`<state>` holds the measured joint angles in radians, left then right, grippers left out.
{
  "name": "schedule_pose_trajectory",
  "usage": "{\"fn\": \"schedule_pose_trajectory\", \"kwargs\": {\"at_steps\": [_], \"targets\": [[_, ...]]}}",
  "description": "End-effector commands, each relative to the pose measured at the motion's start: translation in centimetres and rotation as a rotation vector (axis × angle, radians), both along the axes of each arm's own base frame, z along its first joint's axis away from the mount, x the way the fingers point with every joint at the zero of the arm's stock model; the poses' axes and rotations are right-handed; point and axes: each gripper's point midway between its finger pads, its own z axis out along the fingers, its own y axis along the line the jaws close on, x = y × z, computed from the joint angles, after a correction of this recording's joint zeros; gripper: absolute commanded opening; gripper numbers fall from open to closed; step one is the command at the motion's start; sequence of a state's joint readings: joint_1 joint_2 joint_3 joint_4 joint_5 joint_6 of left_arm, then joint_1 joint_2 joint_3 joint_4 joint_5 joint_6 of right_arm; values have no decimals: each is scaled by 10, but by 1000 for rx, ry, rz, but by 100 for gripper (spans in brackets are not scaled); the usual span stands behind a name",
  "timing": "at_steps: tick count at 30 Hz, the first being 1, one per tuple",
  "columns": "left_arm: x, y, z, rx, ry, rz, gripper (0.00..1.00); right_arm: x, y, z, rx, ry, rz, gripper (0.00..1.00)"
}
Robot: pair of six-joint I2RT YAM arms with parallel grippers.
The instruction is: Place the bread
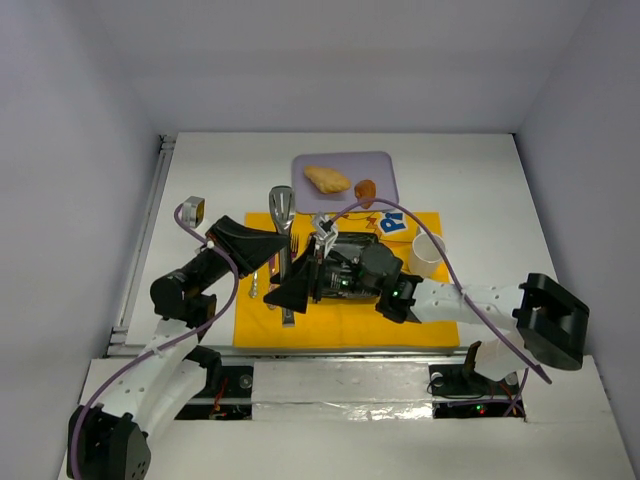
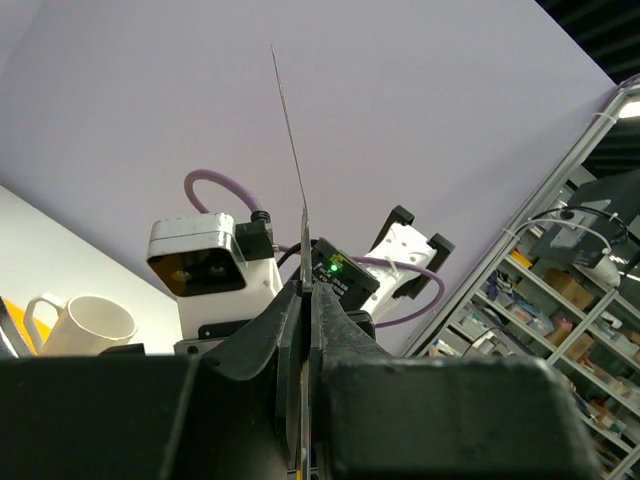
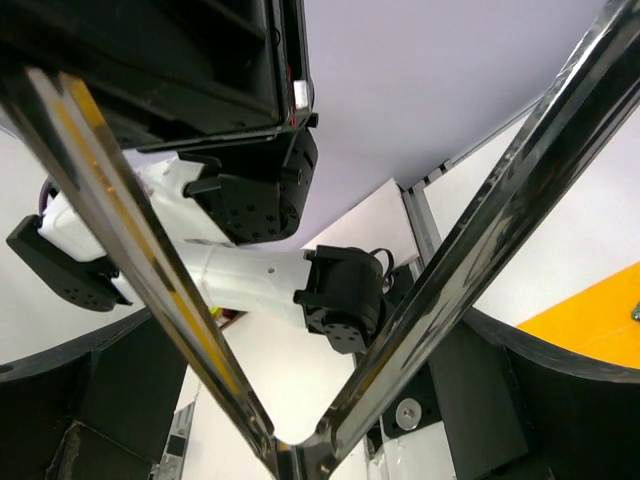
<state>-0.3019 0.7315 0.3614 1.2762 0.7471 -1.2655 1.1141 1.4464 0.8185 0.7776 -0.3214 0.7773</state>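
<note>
Golden bread (image 1: 327,179) at the tabletop's far edge looks light, squashy: pinch mid-loaf gently with tongs (image 3: 500,200) spread in the right jaws; left jaws clamp the same tongs (image 2: 304,250).

White desk (image 1: 500,200), plain pale lilac-grey walls (image 1: 330,60) on three sides; metal shelving (image 2: 575,290) with boxes (image 2: 572,288) beyond, bright lamp (image 2: 630,108) above.

Lab: white test booth (image 1: 330,60) w/ parts shelving (image 2: 575,300) behind.
</note>
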Motion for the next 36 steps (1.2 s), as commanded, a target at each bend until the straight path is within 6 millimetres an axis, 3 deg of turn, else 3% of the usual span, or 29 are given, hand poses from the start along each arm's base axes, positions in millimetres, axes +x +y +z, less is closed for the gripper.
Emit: {"fn": "schedule_pose_trajectory", "kwargs": {"at_steps": [1,13,16,19,20,23,32,36], "targets": [[-34,11,39,-84,-272,17,0,-7,-9,23,73,-50,6,95],[-30,10,39,-101,-249,-3,0,-3,-21,26,74,-60,-49,81],[-29,10,38,-98,-242,-2,11,2,-25,26,71,-59,-88,78],[-26,9,36,-91,-227,4,31,7,-30,25,60,-54,-130,77],[-24,9,35,-83,-219,11,43,11,-32,25,57,-54,-151,76],[-20,8,33,-67,-205,21,60,16,-37,26,31,-60,-193,76],[-7,3,28,-4,-184,64,86,33,-45,22,-59,-52,-299,72],[0,1,22,44,-170,96,91,46,-49,23,-102,-57,-369,72]]}}
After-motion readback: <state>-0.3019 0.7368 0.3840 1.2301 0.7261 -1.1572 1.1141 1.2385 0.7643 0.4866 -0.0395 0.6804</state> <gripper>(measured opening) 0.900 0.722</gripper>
